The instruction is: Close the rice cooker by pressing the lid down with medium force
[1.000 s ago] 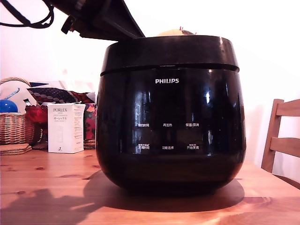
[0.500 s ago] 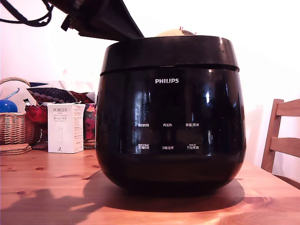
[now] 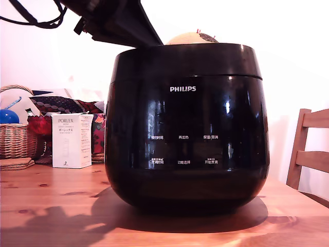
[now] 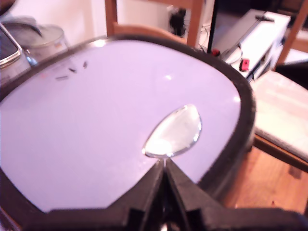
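Observation:
The rice cooker is a big glossy black pot with a white PHILIPS logo, standing on the wooden table. Its lid lies down on the body, with only a thin seam line between them. In the wrist view the lid is a wide shiny surface with a silver oval piece set in it. My gripper is shut with nothing between its fingers. Its tips rest on the lid just beside that oval piece. The black arm comes down onto the lid from the exterior view's upper left.
On the exterior view's left, behind the cooker, stand a white PORLEX box, a wicker basket and patterned bags. A wooden chair stands at that view's right edge. A cushioned chair seat lies beyond the lid.
The lid has sunk slightly and the tilted gap at its seam has closed to a thin line. The arm has shifted a little to the right and down with it.

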